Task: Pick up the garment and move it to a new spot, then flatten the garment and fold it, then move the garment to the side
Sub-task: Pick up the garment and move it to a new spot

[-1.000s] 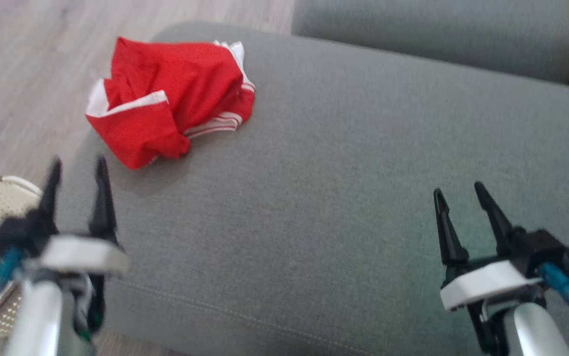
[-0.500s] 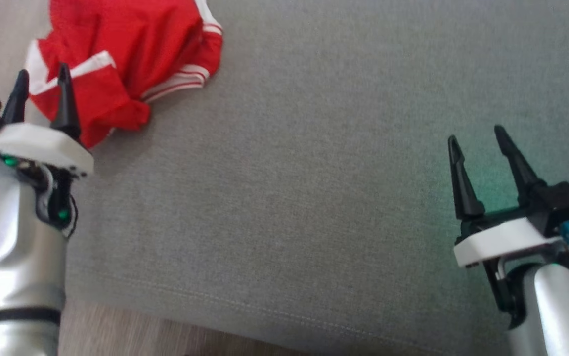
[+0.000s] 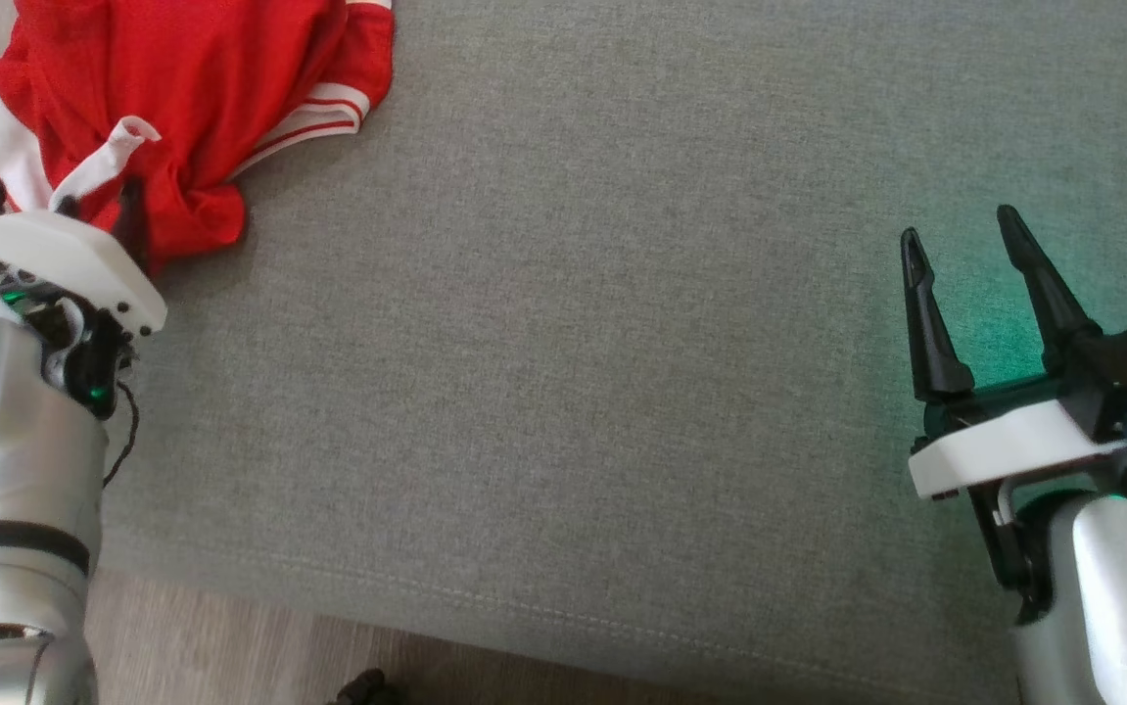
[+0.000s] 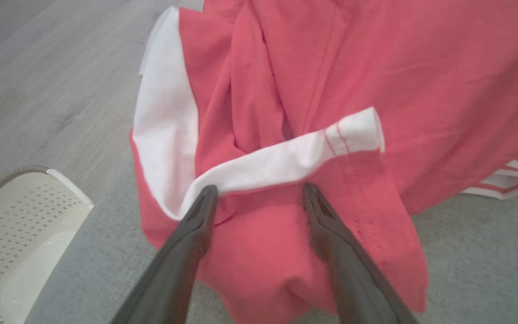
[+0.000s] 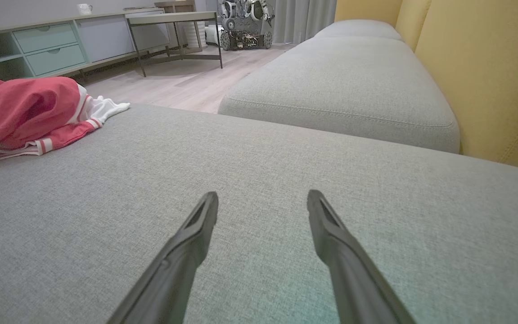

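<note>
A crumpled red garment (image 3: 191,88) with white trim lies at the far left corner of the grey sofa cushion (image 3: 602,323). The same red garment (image 4: 340,85) spreads across the left wrist view, and its red heap (image 5: 20,112) sits at the left of the right wrist view. My left gripper (image 4: 259,191) is open, its fingers pressed against a white-edged fold of the cloth. In the head view the left gripper (image 3: 98,206) is partly buried in the fabric. My right gripper (image 3: 960,230) hovers open over bare cushion at the right, far from the garment.
A cream perforated basket (image 4: 20,225) stands on the wooden floor (image 4: 38,76) left of the cushion. A second grey cushion (image 5: 344,85) and a yellow backrest (image 5: 488,76) lie beyond. Low cabinets (image 5: 51,45) and a table (image 5: 173,20) stand across the room.
The head camera has tilted and shifted, so the garment now sits at the top left corner. My left gripper advanced from short of the garment into its near fold. The right gripper stayed open.
</note>
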`<state>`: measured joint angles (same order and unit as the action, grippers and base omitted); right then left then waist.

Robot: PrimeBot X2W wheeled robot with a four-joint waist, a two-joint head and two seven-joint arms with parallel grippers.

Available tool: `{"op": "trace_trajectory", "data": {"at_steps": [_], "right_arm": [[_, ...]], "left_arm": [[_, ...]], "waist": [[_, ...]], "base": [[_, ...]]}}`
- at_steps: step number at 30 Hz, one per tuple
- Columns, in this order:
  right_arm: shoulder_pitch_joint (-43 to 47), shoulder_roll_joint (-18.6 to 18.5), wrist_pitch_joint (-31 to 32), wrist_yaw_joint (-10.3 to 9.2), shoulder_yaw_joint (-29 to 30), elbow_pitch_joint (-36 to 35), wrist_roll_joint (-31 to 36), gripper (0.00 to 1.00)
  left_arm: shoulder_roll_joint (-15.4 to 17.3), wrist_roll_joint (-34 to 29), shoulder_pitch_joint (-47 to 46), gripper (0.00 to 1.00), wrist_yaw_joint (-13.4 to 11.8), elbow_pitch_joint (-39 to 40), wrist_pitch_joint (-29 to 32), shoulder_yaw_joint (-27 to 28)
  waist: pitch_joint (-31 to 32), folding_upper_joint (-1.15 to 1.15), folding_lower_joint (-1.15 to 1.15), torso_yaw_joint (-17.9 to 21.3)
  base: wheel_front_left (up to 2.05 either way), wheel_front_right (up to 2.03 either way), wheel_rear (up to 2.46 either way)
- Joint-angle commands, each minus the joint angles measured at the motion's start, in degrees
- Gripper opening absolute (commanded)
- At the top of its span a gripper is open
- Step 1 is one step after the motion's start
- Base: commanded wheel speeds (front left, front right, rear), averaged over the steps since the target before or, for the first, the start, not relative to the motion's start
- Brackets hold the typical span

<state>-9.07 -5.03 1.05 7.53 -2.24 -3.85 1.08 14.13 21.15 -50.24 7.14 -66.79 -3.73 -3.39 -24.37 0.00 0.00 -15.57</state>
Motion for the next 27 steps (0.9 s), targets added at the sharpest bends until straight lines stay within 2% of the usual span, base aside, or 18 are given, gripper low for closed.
{"op": "trace_trajectory", "data": {"at_steps": [1, 2, 9, 16, 21, 27], "right_arm": [[-1.4, -0.3, 0.1, -0.04, -1.6, -2.0, 0.3, 1.00], [-1.6, -0.2, 0.0, -0.04, -1.7, -1.9, 0.2, 1.00], [-1.8, 0.1, -0.6, -0.04, -0.8, -0.7, 0.0, 1.00], [-1.2, 0.7, -2.0, -0.04, 0.0, 0.4, -0.6, 1.00], [-0.3, 1.3, -3.4, -0.04, 0.7, 1.5, -1.3, 1.00], [1.7, 1.9, -5.1, -0.04, 1.9, 2.4, -2.4, 1.00]], "left_arm": [[3.0, 1.0, -2.0, 0.18, 0.3, 0.3, 0.8, 0.1], [2.8, 1.7, -2.2, 0.00, 0.3, 0.1, 1.2, -0.5], [5.7, 3.8, -4.2, 0.00, 0.3, 2.0, -8.0, -2.5], [8.1, 2.5, -5.3, 0.00, -0.1, 6.4, -11.1, -2.6], [9.3, 0.3, -3.0, 0.00, -1.4, 16.5, -11.2, -1.8], [9.1, -2.1, 5.2, 0.00, -2.9, 30.9, -11.3, -2.2]], "waist": [[-0.2, 0.00, 0.00, -0.1], [-0.3, 0.00, 0.00, -0.1], [1.2, 0.00, 0.00, -1.0], [4.9, 0.00, 0.00, -1.3], [8.8, 0.00, 0.00, -0.7], [13.7, 0.00, 0.00, 1.0]], "base": [[0.00, 0.00, 0.00], [0.00, 0.00, 0.00], [0.00, 0.00, 0.00], [0.00, 0.00, 0.00], [0.00, 0.00, 0.00], [0.00, 0.00, 0.00]]}}
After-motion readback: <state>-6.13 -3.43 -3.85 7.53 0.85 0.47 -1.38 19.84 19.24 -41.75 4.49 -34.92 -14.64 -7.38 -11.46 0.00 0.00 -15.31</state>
